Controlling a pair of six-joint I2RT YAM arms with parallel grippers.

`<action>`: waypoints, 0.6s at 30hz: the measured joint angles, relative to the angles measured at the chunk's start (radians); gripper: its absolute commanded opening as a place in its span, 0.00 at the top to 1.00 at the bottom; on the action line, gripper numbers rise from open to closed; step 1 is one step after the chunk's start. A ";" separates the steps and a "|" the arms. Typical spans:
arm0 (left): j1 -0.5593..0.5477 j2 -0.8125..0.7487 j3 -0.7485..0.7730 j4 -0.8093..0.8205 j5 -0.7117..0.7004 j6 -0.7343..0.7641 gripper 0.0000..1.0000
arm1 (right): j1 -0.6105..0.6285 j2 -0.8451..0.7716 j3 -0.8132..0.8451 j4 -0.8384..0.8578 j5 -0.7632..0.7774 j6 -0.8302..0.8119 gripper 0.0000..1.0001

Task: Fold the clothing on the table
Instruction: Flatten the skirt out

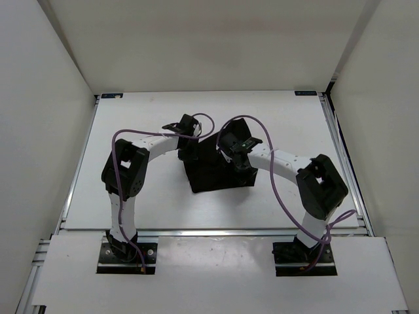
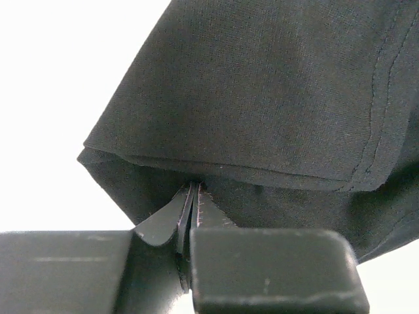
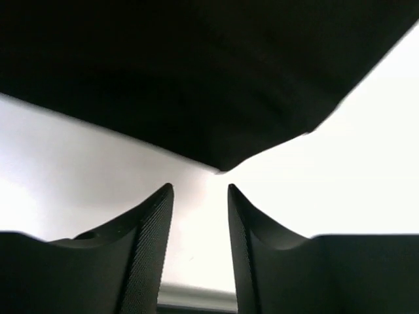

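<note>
The clothing (image 1: 211, 175) lies bunched in a dark block at the middle of the white surface (image 1: 131, 124), just above centre in the top view, with both arms curled in over it from either side.

In the left wrist view, the left gripper (image 2: 192, 196) is pinched together at the bottom centre. Its tips are tucked under a hemmed fold, and they seem to be clamped on a lower layer of the fabric. We judge this hold is there to pin or lift one edge so that the fold has an anchor.

The right gripper (image 3: 200, 190) stands apart with nothing between its fingers (image 3: 154, 229). One corner of the clothing hangs just beyond the tips, with bare surface on both sides. It looks lined up to take that corner. The fabric is limp, so the corner could slip away as the gripper shuts.
</note>
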 measured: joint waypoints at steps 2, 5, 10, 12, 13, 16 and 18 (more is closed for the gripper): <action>0.001 0.008 0.014 -0.015 0.002 0.004 1.00 | 0.000 0.003 -0.002 0.040 0.039 -0.021 0.58; 0.000 0.011 0.021 -0.024 0.003 0.008 1.00 | 0.000 0.021 -0.001 0.086 0.076 -0.045 0.60; 0.000 0.012 0.024 -0.031 0.002 0.010 1.00 | 0.002 0.059 -0.001 0.127 0.093 -0.063 0.61; 0.002 0.012 0.024 -0.031 0.004 0.010 1.00 | 0.007 0.066 -0.001 0.135 0.097 -0.068 0.60; 0.005 0.012 0.024 -0.031 0.005 0.010 1.00 | 0.009 0.068 -0.002 0.141 0.099 -0.069 0.61; 0.013 0.012 0.023 -0.031 0.011 0.010 1.00 | 0.013 0.072 -0.002 0.151 0.098 -0.070 0.60; 0.019 0.012 0.023 -0.031 0.014 0.010 1.00 | 0.013 0.077 -0.002 0.153 0.098 -0.070 0.60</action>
